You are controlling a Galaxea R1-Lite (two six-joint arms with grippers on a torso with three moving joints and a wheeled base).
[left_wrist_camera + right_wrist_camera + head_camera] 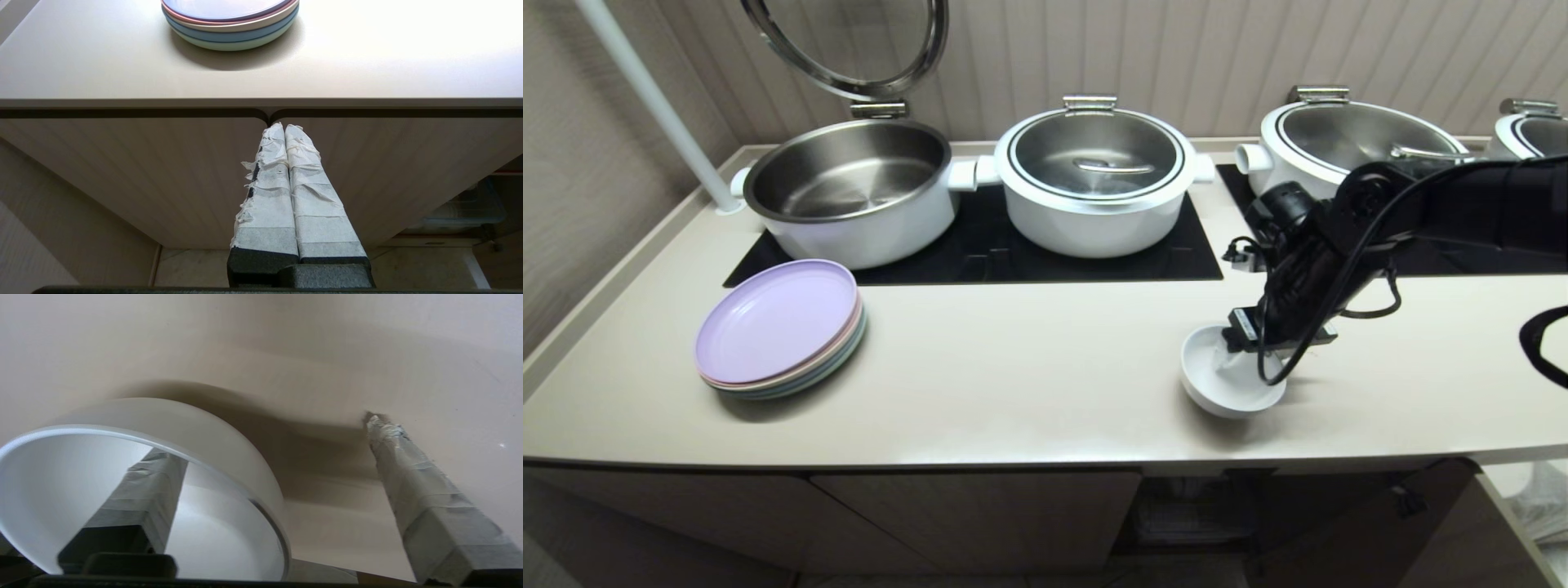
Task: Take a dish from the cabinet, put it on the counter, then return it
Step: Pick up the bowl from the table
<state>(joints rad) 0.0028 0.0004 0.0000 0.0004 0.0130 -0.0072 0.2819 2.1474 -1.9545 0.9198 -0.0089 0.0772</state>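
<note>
Half done, by the look of things, with the dish (1229, 380) already out of the cabinet (122, 171) and down on the counter (1029, 384), near the front edge toward the right end. Well apart from the stack of pastel plates (780, 327) by the front edge at the left end. Seemingly tipped a little rather than sitting flat on its foot, though hard to be sure of that from these angles.

Reaching down over the dish from the right: the right gripper (269, 439), jaws spread wide and straddling the near wall, with one taped finger inside the bowl and the other outside, standing clear of the wall with its tip at the counter. No clamp on the rim, so nothing held.

Parked low in front of a closed cabinet door, just under the counter's front edge: the left gripper (284, 132), taped fingers pressed together and empty.

Probably the turn between set-down and return. Next move, as a judgement only: close squarely on the wall so as to pinch it without skidding the glossy ceramic toward the front edge; lift straight up; then carry down to the open compartment below the right part of the counter. Worth watching for a slip or further tilt on so thin a pinch at one side of the rim.
</note>
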